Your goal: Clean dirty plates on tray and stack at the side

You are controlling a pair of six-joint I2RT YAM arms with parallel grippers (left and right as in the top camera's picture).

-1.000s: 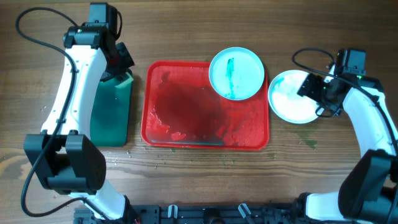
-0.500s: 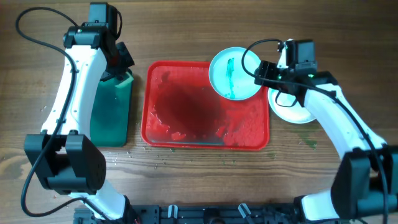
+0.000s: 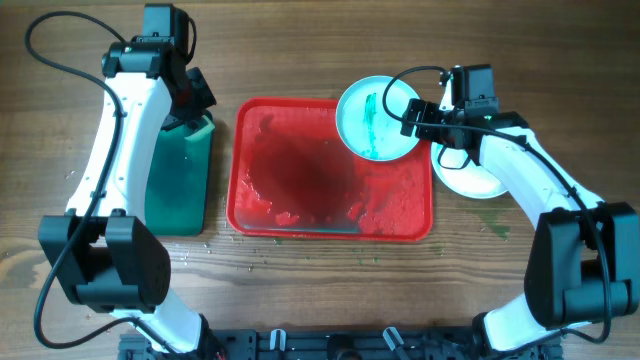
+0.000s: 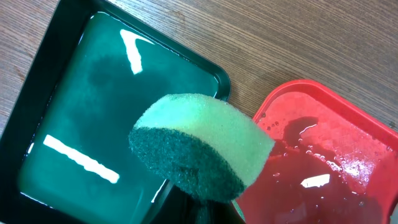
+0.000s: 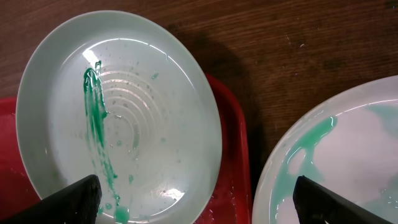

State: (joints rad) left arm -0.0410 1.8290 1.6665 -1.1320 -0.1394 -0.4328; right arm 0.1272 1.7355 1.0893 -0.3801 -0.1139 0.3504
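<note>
A pale-blue plate (image 3: 375, 118) with a teal streak rests on the top right corner of the wet red tray (image 3: 300, 180). It also shows in the right wrist view (image 5: 124, 118). A second plate (image 3: 468, 172) lies on the table right of the tray, with green smears in the right wrist view (image 5: 348, 162). My right gripper (image 3: 418, 120) is open and empty, above the gap between the two plates (image 5: 196, 205). My left gripper (image 3: 192, 100) is shut on a green sponge (image 4: 199, 146) over the dark green tray's corner. No third plate is in view.
The dark green tray (image 3: 180, 180) of green liquid stands left of the red tray; it also shows in the left wrist view (image 4: 93, 112). Water drops lie on the wood in front of the red tray. The red tray's wet corner shows in the left wrist view (image 4: 336, 155).
My right arm has swung left from over the table plate to the edge of the tray plate. The left arm has not moved.
</note>
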